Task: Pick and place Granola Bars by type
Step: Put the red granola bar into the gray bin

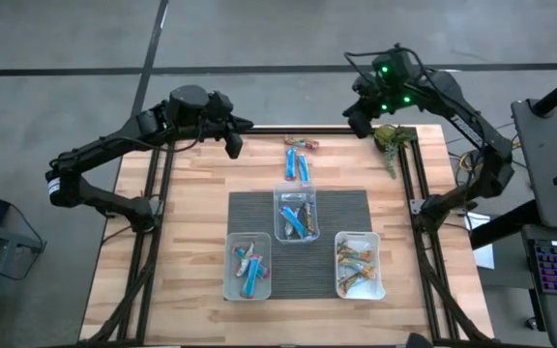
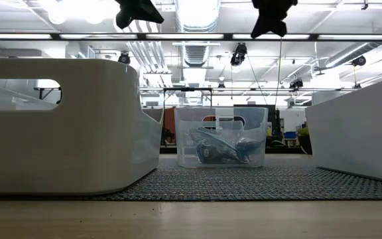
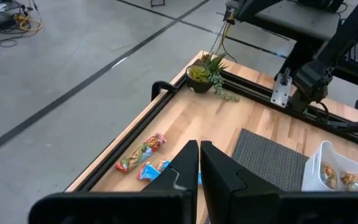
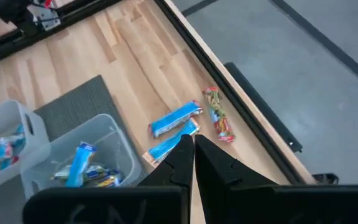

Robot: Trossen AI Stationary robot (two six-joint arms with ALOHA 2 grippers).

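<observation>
Bright, even overhead light; ceiling glare

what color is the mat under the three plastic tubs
Dark grey, with a fine woven texture; the mat shows best in the high view.

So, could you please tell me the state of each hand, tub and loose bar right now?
Left hand: shut, empty, raised.
Right hand: shut, empty, raised.
Middle tub: upright, mixed bars inside.
Left tub: upright, blue bars inside.
Right tub: upright, tan bars inside.
Loose bars: lying flat on the table, unsorted.
</observation>
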